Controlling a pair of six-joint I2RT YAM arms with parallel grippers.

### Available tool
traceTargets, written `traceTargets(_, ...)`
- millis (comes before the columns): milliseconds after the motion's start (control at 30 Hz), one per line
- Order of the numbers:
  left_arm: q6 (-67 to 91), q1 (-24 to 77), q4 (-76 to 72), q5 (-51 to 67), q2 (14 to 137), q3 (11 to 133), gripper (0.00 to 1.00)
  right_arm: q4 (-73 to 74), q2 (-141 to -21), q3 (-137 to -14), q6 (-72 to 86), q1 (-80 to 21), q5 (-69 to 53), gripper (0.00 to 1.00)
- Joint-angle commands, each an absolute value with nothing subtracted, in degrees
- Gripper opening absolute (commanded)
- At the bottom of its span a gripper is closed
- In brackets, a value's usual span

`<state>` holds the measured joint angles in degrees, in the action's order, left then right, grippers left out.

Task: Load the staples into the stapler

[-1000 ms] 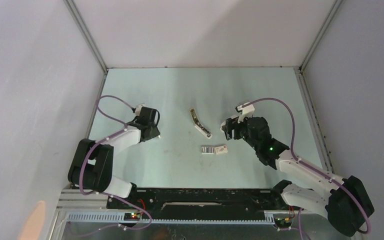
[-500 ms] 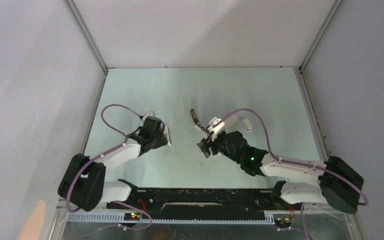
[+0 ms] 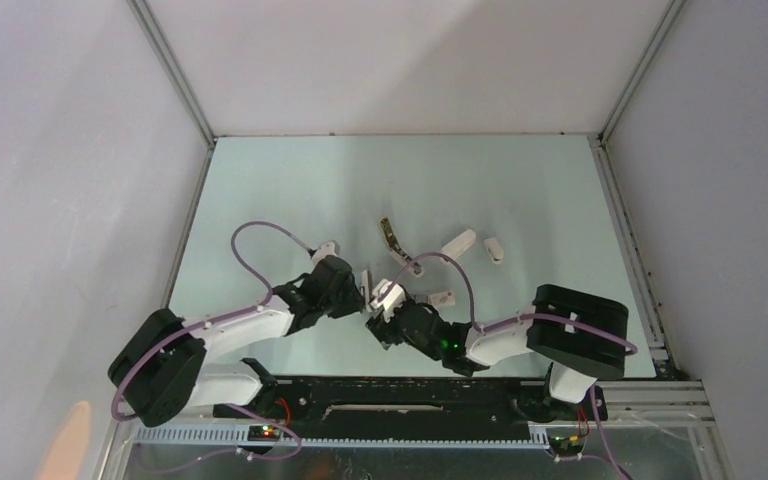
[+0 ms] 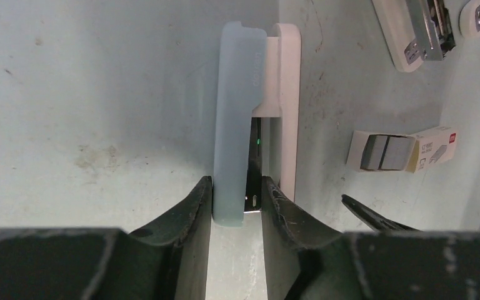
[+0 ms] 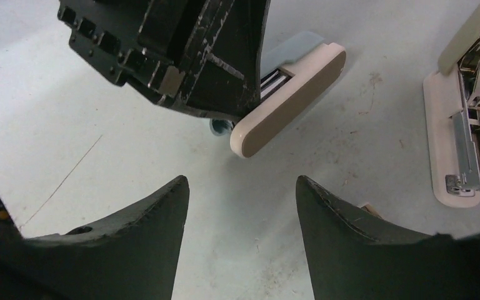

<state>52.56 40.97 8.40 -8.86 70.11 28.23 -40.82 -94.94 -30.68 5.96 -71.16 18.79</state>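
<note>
The left gripper (image 4: 237,190) is clamped on the near end of a slim pale-blue-and-cream plastic stapler (image 4: 240,94). The right gripper (image 5: 244,187) faces it with its jaws apart, empty. The grey striped block of staples (image 4: 385,152) lies on the table at the mouth of a small white cardboard box (image 4: 437,145). It is probably light and brittle, so pinch it gently across its long sides.

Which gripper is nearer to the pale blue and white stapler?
Left. The left gripper has its fingers shut on one end of the stapler. The right gripper is open and hangs close by, not touching it.
</note>
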Motion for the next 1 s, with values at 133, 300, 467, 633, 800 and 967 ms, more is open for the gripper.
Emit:
traceTargets(133, 54.95, 43.48, 5.62, -10.14, 72.07, 29.21, 0.45, -50.37, -98.87, -30.94, 6.13, -72.28, 25.77, 0.64)
traceTargets(300, 53.96, 43.42, 8.91, -12.29, 68.78, 30.08, 0.57, -49.40, -100.59, -32.18, 5.54, -72.18, 26.90, 0.63)
traceTargets(467, 53.23, 42.83, 12.84, -14.59, 63.14, 30.20, 0.64, -48.16, -102.24, -33.28, 5.49, -72.03, 26.55, 0.61)
traceTargets(633, 52.29, 40.18, 15.82, -16.02, 57.40, 28.83, 0.66, -46.29, -103.29, -34.35, 6.57, -71.04, 26.02, 0.56)
traceTargets(800, 50.89, 36.91, 16.95, -14.89, 53.53, 27.47, 0.67, -44.59, -104.03, -35.56, 7.83, -69.65, 25.33, 0.49)
traceTargets(967, 50.60, 34.85, 16.86, -12.97, 52.12, 26.19, 0.67, -44.40, -104.35, -35.77, 8.39, -68.74, 24.38, 0.35)
